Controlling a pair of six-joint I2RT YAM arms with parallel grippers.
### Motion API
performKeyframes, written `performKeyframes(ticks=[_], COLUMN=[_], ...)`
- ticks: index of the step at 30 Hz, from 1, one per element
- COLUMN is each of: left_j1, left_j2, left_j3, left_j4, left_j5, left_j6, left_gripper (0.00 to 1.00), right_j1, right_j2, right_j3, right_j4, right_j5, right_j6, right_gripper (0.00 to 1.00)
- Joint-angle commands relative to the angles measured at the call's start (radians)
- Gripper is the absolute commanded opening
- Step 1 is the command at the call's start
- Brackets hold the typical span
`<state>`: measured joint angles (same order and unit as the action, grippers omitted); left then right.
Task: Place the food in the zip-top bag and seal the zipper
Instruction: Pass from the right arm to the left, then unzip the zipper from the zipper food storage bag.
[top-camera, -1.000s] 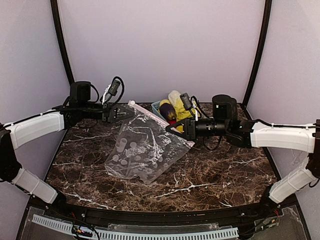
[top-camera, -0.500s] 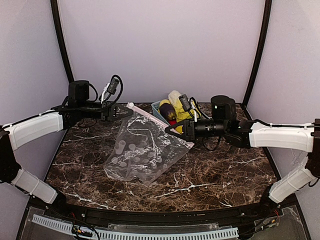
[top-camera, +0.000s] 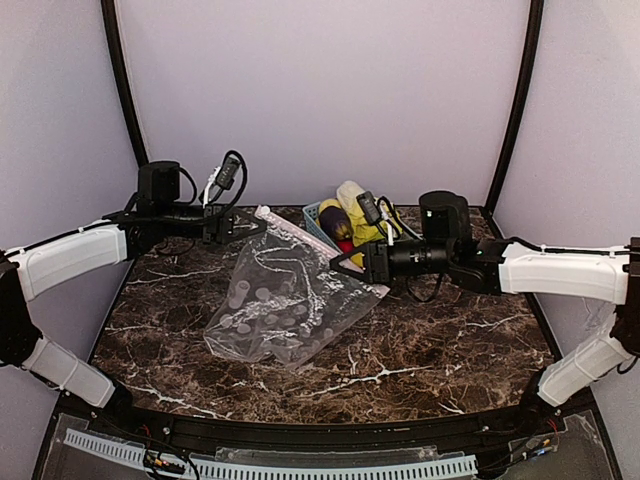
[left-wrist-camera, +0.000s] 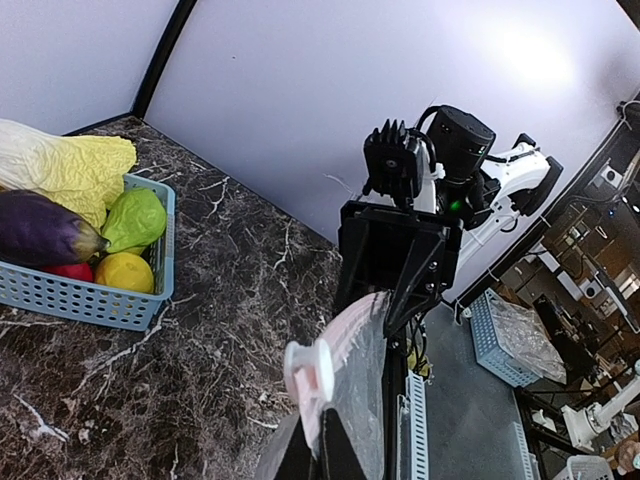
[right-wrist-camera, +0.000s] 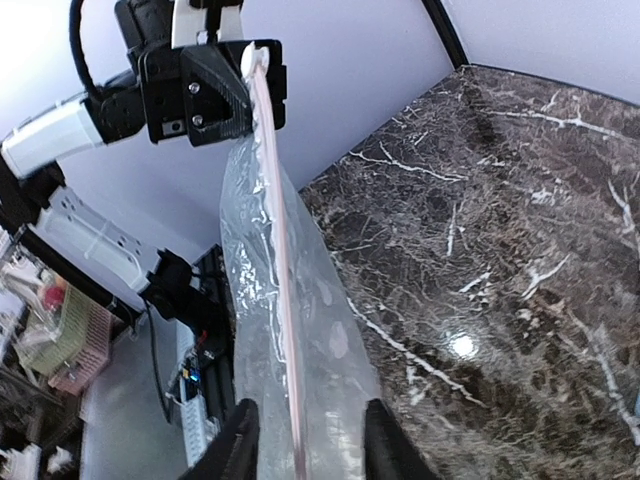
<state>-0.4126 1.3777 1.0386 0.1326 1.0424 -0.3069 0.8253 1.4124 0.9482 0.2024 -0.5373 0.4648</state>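
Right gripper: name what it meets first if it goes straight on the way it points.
The pale pink zipper strip of the clear dotted plastic bag, running between the right gripper's open jaws; beyond it, probably the left gripper.

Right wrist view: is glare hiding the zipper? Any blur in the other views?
Right wrist: the zipper reads clearly; glare is one small spot on the table, away from it. Left wrist: the zipper end nearest the lens looks soft, and the wall is blown out upper right. Top: evenly lit, sharp.

Light blue slatted basket (left-wrist-camera: 90, 298) at back of dark marble table (top-camera: 420, 350), pale backdrop (top-camera: 320, 90)
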Motion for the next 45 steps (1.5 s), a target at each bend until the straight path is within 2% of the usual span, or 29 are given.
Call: performKeyframes(ticks=[1,3,7,18,25,34,45], left_j1=[-0.045,-0.072,-0.132,-0.178,-0.182,-0.187,-0.189], left_j2=[-0.023,-0.021,-0.007,0.012,0.016,0.015,0.015], left_j3=[-0.003,0.004,0.028,0.035,0.035,0.034,0.036], left_j4=[-0.039,-0.064,-0.139,-0.176,-0.176,-0.178,-0.183], left_j5=[0.044,0.056,0.065,0.057,0.057,0.057,0.054], left_j6=[0.053,0.074,0.131,0.150,0.151,0.154,0.157], left_gripper=[0.01,0.01,0.01,0.01,0.01,0.01,0.01], right_j1=[-0.003,-0.002,0.005,0.073,0.094,0.094,0.094], right_j2=[-0.045,-0.045,-0.012,0.130,0.178,0.211,0.217], right_j3=[0.063,0.097,0.186,0.351,0.367,0.374,0.375], right_j4=[-0.074,-0.107,-0.154,-0.199,-0.180,-0.124,-0.092], right_j5=[0.033,0.027,-0.029,-0.097,-0.106,-0.133,-0.136], right_j6=[-0.056,-0.077,-0.115,-0.138,-0.100,-0.023,0.012], right_gripper=[0.45,0.50,0.51,0.40,0.34,0.32,0.21])
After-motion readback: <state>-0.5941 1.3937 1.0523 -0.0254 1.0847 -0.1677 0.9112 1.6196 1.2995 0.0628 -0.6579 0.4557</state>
